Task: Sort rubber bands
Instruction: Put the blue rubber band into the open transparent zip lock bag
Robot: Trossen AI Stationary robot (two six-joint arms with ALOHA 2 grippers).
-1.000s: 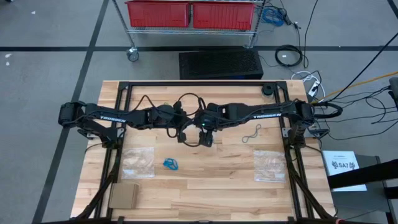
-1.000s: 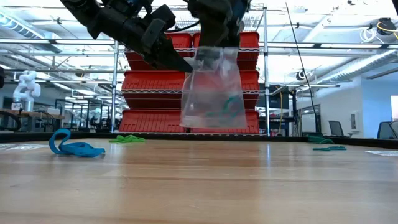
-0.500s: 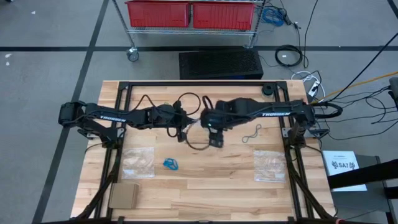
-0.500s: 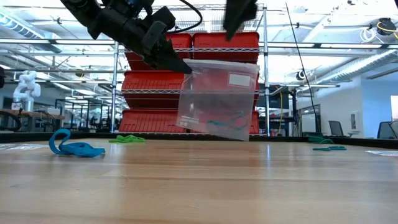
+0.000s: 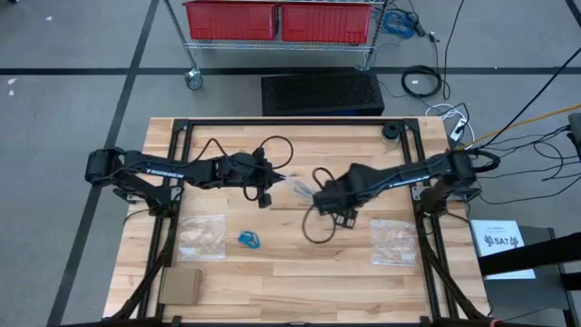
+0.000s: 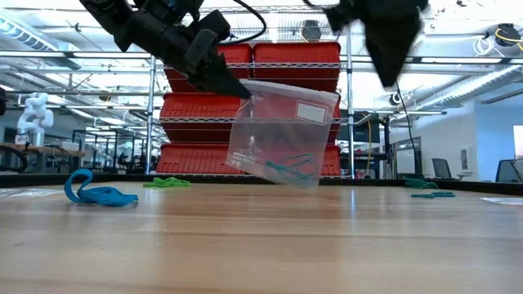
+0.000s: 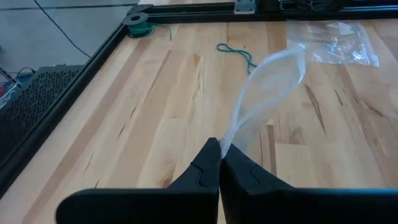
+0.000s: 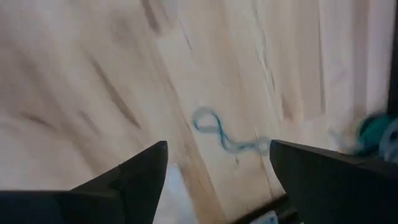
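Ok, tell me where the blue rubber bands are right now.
In the high view the blue rubber bands lie on the table's left-centre, just right of a flat clear bag, below the left arm.

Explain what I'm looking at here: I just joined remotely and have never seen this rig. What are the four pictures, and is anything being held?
Two dark robot arms work over a wooden table. One picture looks straight down, one looks level across the tabletop, and two come from cameras on the arms' wrists.

The left gripper is shut on the corner of a clear plastic bag, which hangs above the table with teal rubber bands inside. The left wrist view shows that pinch from close up.

The right gripper is open, holds nothing, and sits right of centre.

On the table lie a blue rubber band cluster, two more clear bags, and a brown card near the front left corner.
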